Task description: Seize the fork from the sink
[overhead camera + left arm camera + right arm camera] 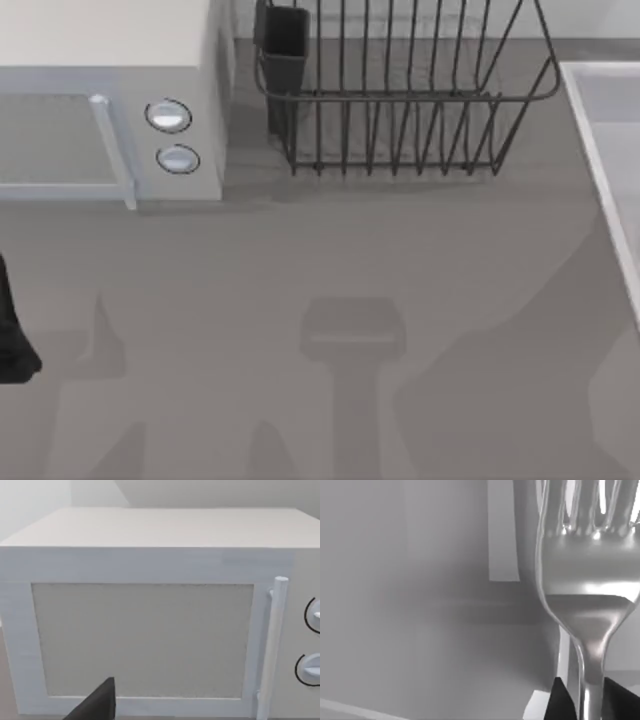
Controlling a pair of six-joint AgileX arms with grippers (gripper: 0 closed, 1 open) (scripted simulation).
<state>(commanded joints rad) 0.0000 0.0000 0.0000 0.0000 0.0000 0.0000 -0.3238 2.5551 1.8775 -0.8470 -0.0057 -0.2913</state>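
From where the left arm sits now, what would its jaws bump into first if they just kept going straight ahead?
Most likely the microwave's door, which faces the left gripper squarely in the left wrist view. How near it stands is unclear.

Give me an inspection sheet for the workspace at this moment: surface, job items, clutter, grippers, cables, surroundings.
Surface: grey table, crossed by arm shadows.
Job's things: fork close to the right wrist camera, its neck between two dark fingertips; sink at the table's right edge.
Clutter: white microwave at back left, door closed; dark wire dish rack at back centre.
Grippers: right gripper closed around the fork; left arm parked at the left edge, its gripper facing the microwave.
Cables: nothing seen.
Surroundings: pale wall behind the microwave.
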